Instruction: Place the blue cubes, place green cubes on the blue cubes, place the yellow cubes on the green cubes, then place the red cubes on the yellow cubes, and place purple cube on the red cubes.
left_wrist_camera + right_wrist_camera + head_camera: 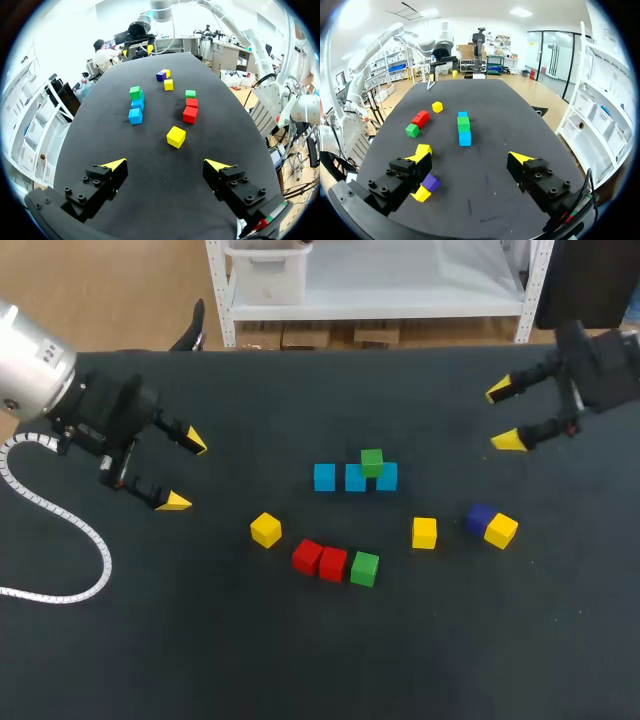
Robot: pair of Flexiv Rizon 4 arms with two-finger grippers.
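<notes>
Three blue cubes (355, 478): in a row mid-table, placed. Two green cubes: one (372, 462) set atop the row's right half; the other (365, 568) loose on the table (250, 660), beside the two red cubes (307, 556). Three yellow cubes, all loose: one (265, 529) left of the reds, one (424, 532) right of them, one (501, 530) against the purple cube (480, 518). My left pincer (186, 472) and right pincer (503, 416): both spread, empty, well apart from the cubes. By my reckoning: blue layer done, green half done, the rest unstacked.

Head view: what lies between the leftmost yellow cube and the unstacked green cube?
Two red cubes, side by side, shown in the head view.
</notes>
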